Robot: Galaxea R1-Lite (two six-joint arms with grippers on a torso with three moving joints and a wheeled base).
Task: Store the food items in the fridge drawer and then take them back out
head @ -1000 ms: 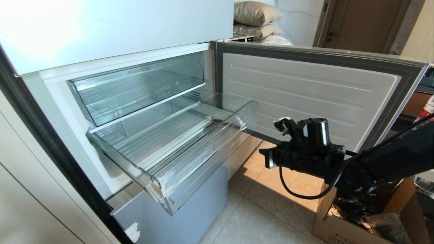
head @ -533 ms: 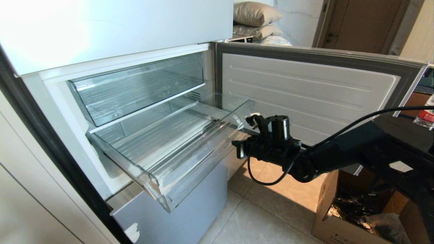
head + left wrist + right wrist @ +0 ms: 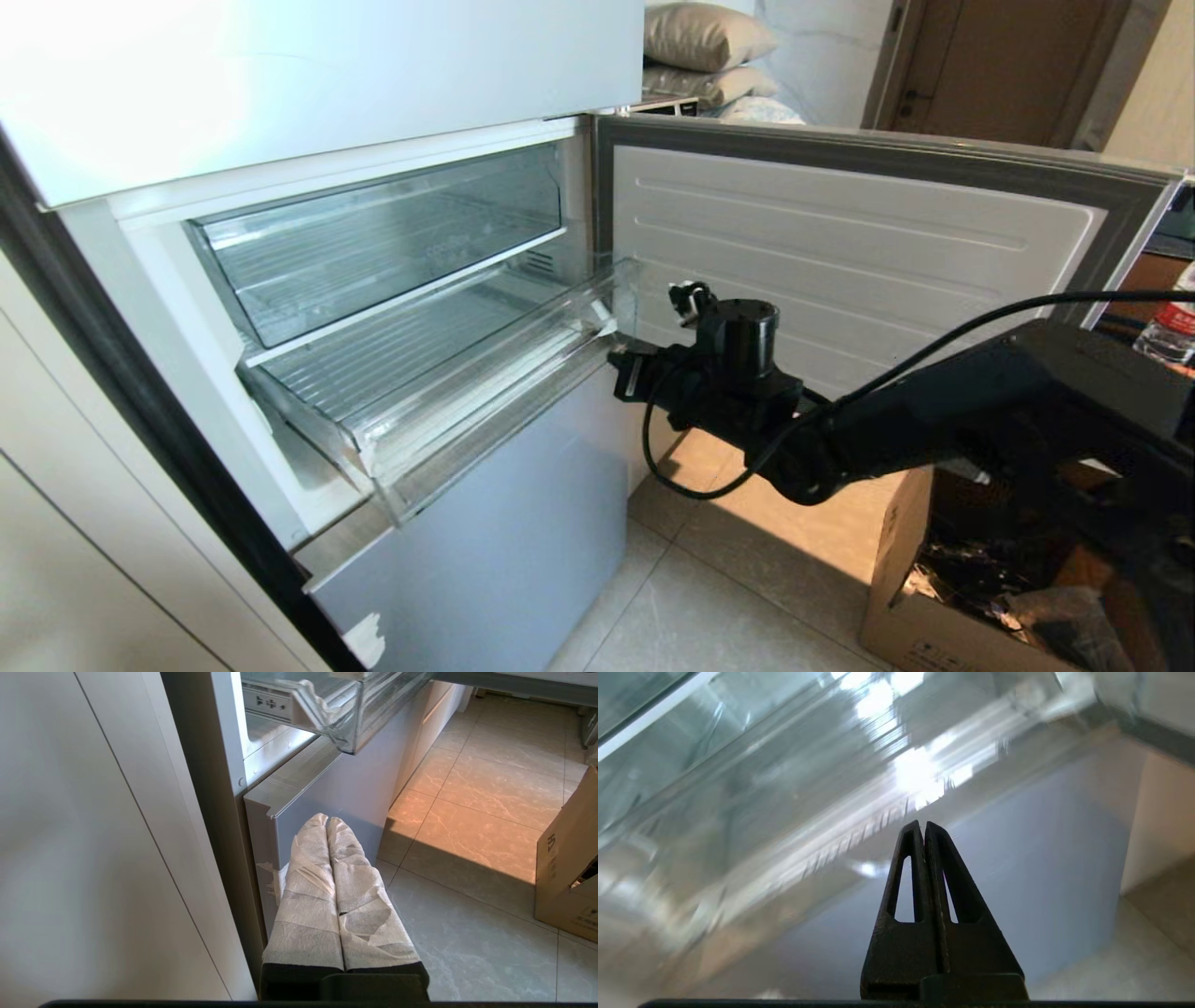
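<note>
While its two black fingers are pressed together on nothing, the robot's right hand (image 3: 624,371) meets the front right corner of the wide, shallow transparent plastic fridge drawer (image 3: 439,392), which juts partway out of the open white fridge (image 3: 280,75) below the clear upper drawer (image 3: 373,243). No food items show in any view. Pushing at one corner could skew and jam the drawer; the tape-wrapped left hand (image 3: 329,823), also closed, idles below the drawer.

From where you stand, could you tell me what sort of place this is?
Probably a home kitchen: an open fridge with clear drawers, a tiled floor, and pillows in a room beyond.
</note>
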